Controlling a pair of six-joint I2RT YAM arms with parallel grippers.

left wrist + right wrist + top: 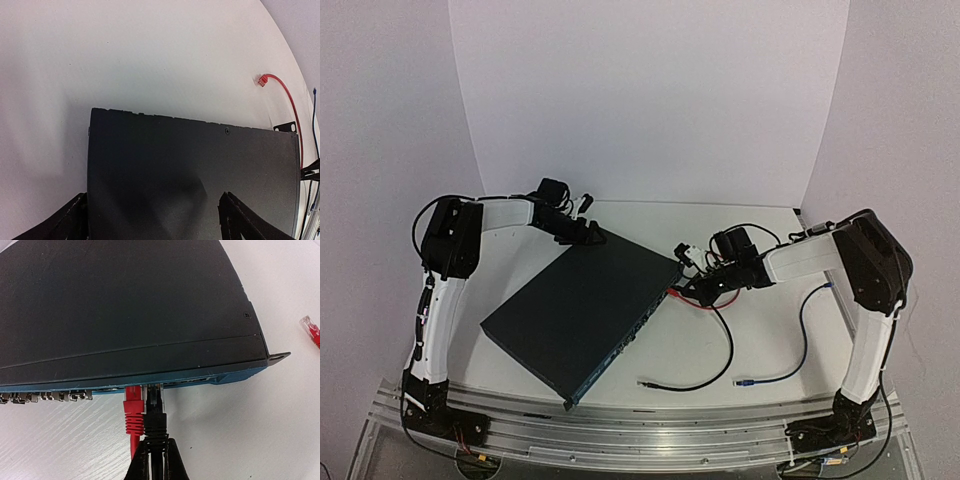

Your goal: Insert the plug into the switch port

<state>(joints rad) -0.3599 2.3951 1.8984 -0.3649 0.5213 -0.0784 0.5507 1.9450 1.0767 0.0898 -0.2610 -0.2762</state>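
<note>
The switch (582, 310) lies diagonally on the table, its socket face turned toward the right arm. In the right wrist view my right gripper (156, 444) is shut on the ribbed boot of a black plug (156, 412). The plug's clear tip sits in the mouth of a port on the switch face (200, 377). A red plug (133, 410) is seated in the port just to its left. My left gripper (152, 196) is open, with one finger (65, 222) just off the switch's edge and the other over its top (190, 165), near its far corner. It also shows in the top view (592, 236).
A loose red plug (311, 332) lies on the table right of the switch's mounting ear; it also shows in the left wrist view (261, 80). The black cable's other end (645, 382) and a blue cable (802, 335) with its plug (744, 382) lie near the front right.
</note>
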